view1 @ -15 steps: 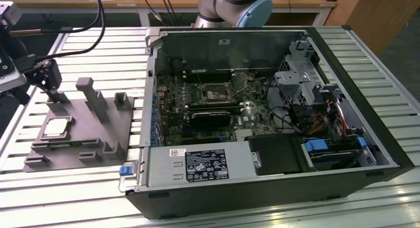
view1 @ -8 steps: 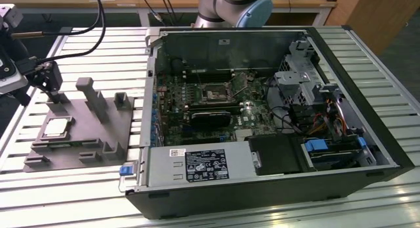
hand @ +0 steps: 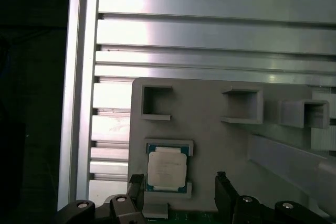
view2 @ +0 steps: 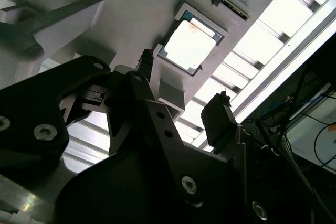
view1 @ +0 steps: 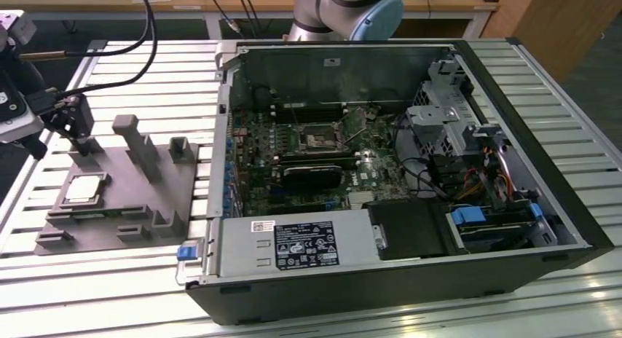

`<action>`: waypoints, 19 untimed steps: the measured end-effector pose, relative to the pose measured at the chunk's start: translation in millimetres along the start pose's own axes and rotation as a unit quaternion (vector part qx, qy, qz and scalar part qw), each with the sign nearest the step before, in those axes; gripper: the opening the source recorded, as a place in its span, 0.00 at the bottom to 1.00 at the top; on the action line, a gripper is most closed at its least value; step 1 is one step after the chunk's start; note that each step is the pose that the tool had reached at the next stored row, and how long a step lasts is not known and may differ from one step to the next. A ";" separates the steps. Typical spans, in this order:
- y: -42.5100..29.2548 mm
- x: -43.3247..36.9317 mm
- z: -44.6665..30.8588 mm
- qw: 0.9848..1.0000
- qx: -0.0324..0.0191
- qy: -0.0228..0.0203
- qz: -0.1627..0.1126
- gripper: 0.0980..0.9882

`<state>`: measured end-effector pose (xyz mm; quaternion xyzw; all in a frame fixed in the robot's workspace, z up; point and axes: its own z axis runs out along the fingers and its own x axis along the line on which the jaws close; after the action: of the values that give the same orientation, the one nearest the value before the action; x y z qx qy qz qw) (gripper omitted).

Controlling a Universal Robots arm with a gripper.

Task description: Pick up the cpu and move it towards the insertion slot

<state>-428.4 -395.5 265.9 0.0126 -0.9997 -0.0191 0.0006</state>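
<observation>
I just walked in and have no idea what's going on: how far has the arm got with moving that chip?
Nothing looks finished yet. The cpu lies in its grey holder, outside the computer case. In hand: the gripper hangs open close to the cpu, not gripping it. Left: lifting it and carrying it to the insertion slot on the motherboard.

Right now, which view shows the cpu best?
First wrist view: the cpu is seen face-on, whole top and rim visible, seated in the grey fixture. Second wrist view shows the cpu at a slant, its top washed out by glare. Exterior view shows the cpu far off, at the exterior view's left.
</observation>
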 end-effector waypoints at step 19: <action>-1.6 2.2 14.1 1.000 0.000 0.000 0.000 0.62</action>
<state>-430.6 -396.7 251.7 0.0126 -0.9997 -0.0191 0.0007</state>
